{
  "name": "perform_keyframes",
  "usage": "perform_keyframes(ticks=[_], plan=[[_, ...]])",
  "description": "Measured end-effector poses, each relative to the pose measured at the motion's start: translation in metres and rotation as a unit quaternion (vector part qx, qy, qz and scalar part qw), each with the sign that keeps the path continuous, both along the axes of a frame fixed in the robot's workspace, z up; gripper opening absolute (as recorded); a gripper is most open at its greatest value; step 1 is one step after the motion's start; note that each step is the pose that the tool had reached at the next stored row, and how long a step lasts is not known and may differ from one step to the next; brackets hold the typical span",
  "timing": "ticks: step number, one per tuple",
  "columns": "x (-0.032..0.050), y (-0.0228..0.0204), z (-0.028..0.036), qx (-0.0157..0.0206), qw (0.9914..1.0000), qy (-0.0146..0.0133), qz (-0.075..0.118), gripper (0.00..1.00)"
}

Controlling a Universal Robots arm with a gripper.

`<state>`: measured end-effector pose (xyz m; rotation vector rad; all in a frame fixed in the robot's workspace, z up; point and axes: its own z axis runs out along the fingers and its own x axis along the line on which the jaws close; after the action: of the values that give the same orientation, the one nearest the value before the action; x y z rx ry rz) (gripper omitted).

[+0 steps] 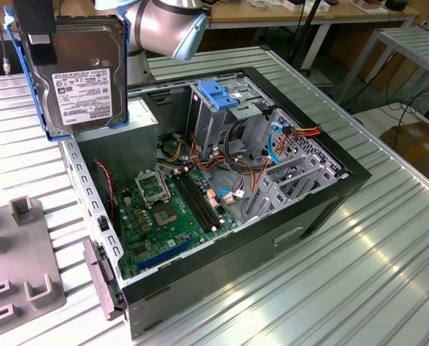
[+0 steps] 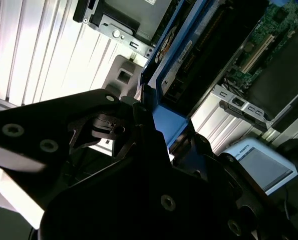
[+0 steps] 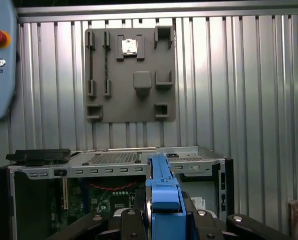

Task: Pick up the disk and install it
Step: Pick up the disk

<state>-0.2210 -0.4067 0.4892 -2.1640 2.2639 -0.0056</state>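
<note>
The disk (image 1: 81,79), a silver-grey hard drive with a white label and a blue bracket along its edges, hangs upright over the far left corner of the open computer case (image 1: 322,194) in the exterior view. My gripper (image 1: 45,49) holds its top edge, one black finger lying across its face. In the first wrist view the disk's blue bracket edge (image 3: 164,192) runs between the black fingers (image 3: 131,222) of my gripper (image 3: 164,220), above the case. In the second wrist view the disk (image 2: 199,55) reaches away from my gripper (image 2: 156,132).
Inside the case lie a green motherboard (image 1: 171,209), a metal drive cage with a blue handle (image 1: 218,94), coloured cables and a grey box (image 1: 127,130) below the disk. A grey fixture plate (image 1: 19,267) lies on the slatted table (image 1: 358,274). A teach pendant (image 3: 1,60) sits beside the fixture plate (image 3: 131,75).
</note>
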Motion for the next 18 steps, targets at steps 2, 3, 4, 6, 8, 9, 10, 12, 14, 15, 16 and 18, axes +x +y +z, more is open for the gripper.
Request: perform_keyframes(ticks=[2,3,4,6,8,9,10,12,14,15,16,18], plan=[[0.0044,-0.0002,-0.0001,-0.0001,1.00000,0.0000,0.000,0.37],[0.0064,-0.0003,-0.0002,-0.0001,1.00000,0.0000,0.000,0.37],[0.0081,-0.0005,-0.0003,-0.0002,1.00000,0.0000,0.000,0.37],[0.0115,-0.0007,-0.0004,-0.0002,1.00000,0.0000,0.000,0.37],[0.0162,-0.0018,-0.0005,-0.0004,1.00000,0.0000,0.000,0.37],[0.0182,-0.0040,-0.0006,-0.0005,1.00000,0.0000,0.000,0.37],[0.0192,-0.0058,-0.0007,-0.0004,1.00000,0.0000,0.000,0.37],[0.0220,-0.0088,-0.0009,-0.0004,1.00000,0.0000,0.000,0.37],[0.0277,-0.0104,-0.0013,-0.0005,1.00000,0.0002,0.000,0.37],[0.0302,-0.0111,-0.0014,-0.0005,1.00000,0.0003,0.000,0.37],[0.0343,-0.0117,-0.0017,-0.0005,1.00000,0.0004,0.000,0.37],[0.0403,-0.0121,-0.0019,-0.0007,1.00000,0.0004,0.000,0.37]])
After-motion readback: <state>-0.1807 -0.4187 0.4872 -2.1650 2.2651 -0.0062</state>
